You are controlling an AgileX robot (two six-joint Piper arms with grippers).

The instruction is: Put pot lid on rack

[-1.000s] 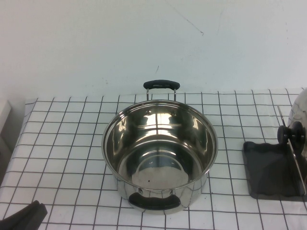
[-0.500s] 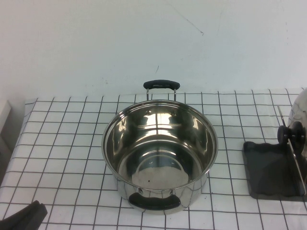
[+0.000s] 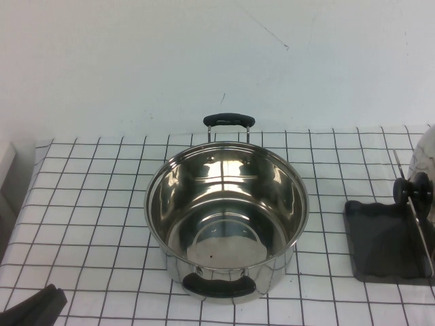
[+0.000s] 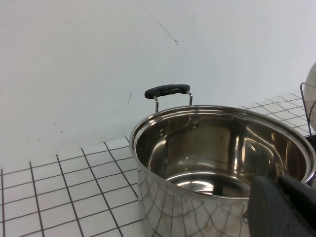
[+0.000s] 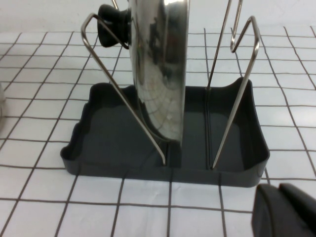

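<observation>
Take the rack [image 5: 123, 148] as your landmark. The pot lid [image 5: 160, 69] already stands on edge in its dark tray, lower rim down in the channel between the two wire bars, the black knob [image 5: 111, 24] poking out past the nearer bar. In the high view the rack [image 3: 380, 251] sits well to the right of the pot [image 3: 228, 217], with the lid [image 3: 423, 173] rising at the frame's edge.

Your right gripper [image 5: 286, 210] sits low just in front of the rack's near wall, clear of the lid and touching nothing; only a dark corner of it shows, but its fingers are pressed together. Your left gripper [image 4: 284, 205] is far from the rack, close beside the pot's rim, and its fingers are pressed together too; it holds nothing you can see.

The placing looks done, so the step in hand is leaving it undisturbed. Pull the right arm straight back and away from the rack's front wall, not sideways, since a nudge to the light tray could tip the lid off the wire. Keep clear of the bar tops as you rise. Draw the left arm back out of view.
</observation>
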